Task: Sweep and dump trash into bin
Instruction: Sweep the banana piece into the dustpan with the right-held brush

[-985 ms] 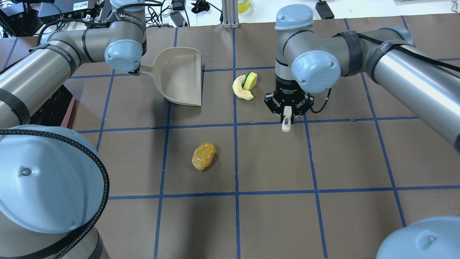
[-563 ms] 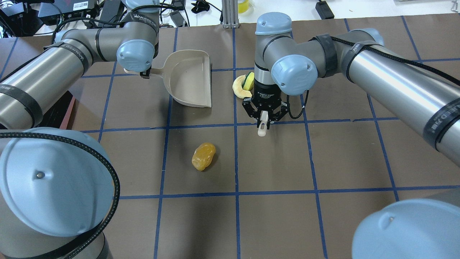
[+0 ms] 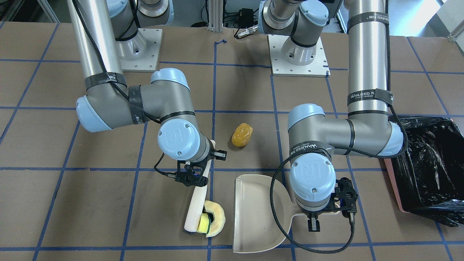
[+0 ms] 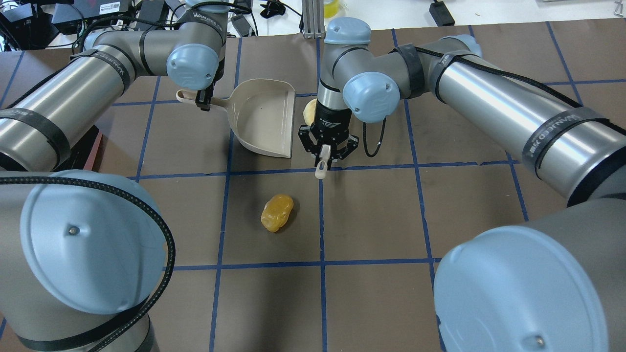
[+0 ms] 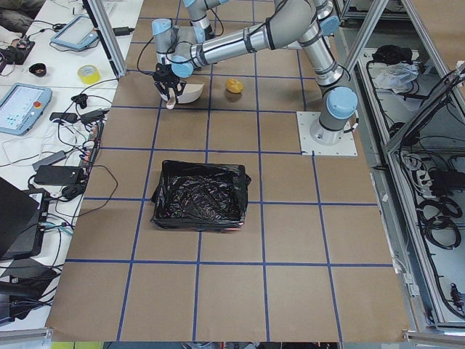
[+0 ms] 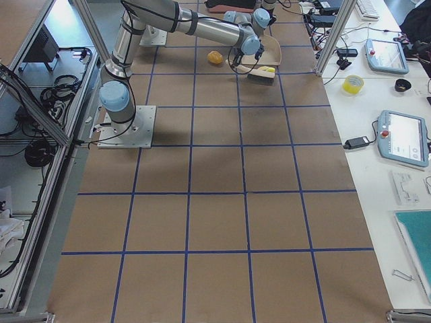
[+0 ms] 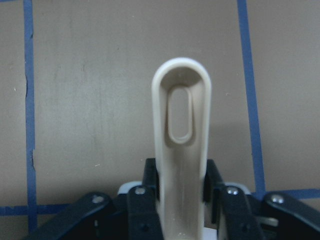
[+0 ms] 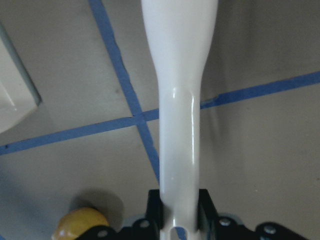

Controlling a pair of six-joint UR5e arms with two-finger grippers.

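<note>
My right gripper (image 4: 326, 148) is shut on a cream-white brush (image 3: 195, 206), also seen in the right wrist view (image 8: 180, 100). The brush lies against the yellow-and-green sponge block (image 3: 203, 223) and the pale crescent slice (image 3: 218, 217), just beside the mouth of the beige dustpan (image 4: 264, 117). My left gripper (image 4: 203, 100) is shut on the dustpan handle (image 7: 181, 130). The amber lumpy piece (image 4: 277, 212) lies alone nearer the robot. The bin (image 3: 427, 163), lined with a black bag, stands on the robot's left. In the overhead view the sponge is hidden and the slice (image 4: 309, 110) only peeks out.
Brown table paper with blue tape grid lines (image 4: 323, 220). The two arm bases (image 3: 297, 54) stand at the robot's edge. Cables and equipment (image 4: 244, 14) lie past the far edge. The bin also shows in the exterior left view (image 5: 200, 195).
My right arm has moved the brush leftward in the overhead view, pushing the slice and sponge toward the dustpan. My left arm has shifted the dustpan rightward toward them.
</note>
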